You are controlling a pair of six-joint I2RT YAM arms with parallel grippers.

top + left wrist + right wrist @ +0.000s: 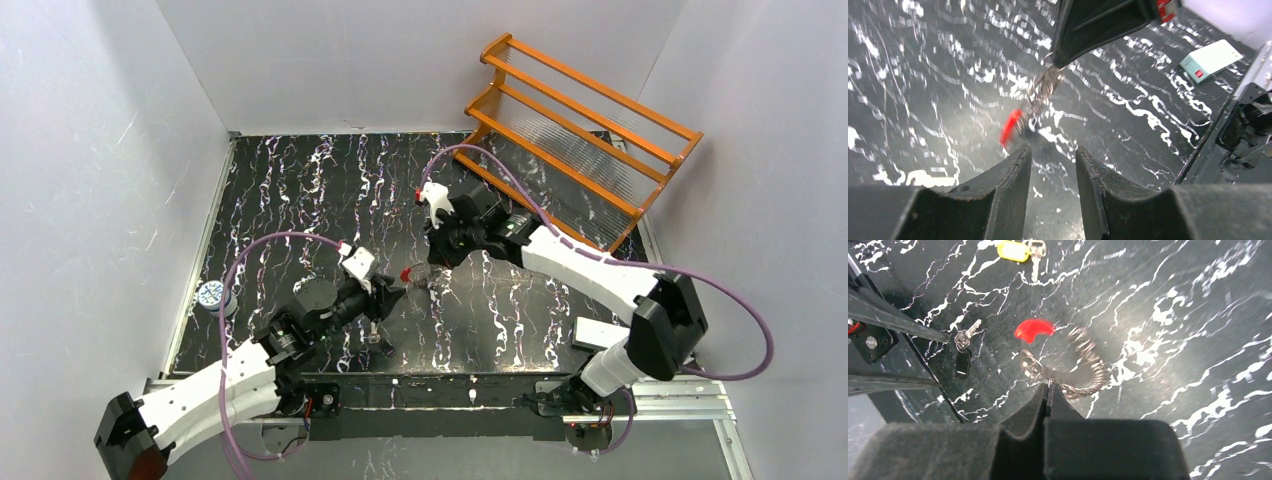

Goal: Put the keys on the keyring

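Observation:
The keyring (pixel 1091 371), a thin silvery wire loop with a red section (pixel 1033 329), hangs blurred above the table. My right gripper (pixel 1049 386) is shut on its wire. In the left wrist view the keyring (pixel 1044 87) dangles from the right gripper (pixel 1064 59), its red section (pixel 1010 127) just beyond my open, empty left gripper (pixel 1053 152). From above, the left gripper (pixel 395 298) sits close to the red section (pixel 407 272). A silvery key with a dark part (pixel 964 342) lies on the table. Another key with a yellow tag (pixel 1014 250) lies farther off.
An orange rack (pixel 580 130) stands at the back right. A small white box (pixel 598 332) lies near the right arm's base, and the same white box (pixel 1209 60) shows in the left wrist view. A round blue-white object (pixel 212 295) sits at the table's left edge.

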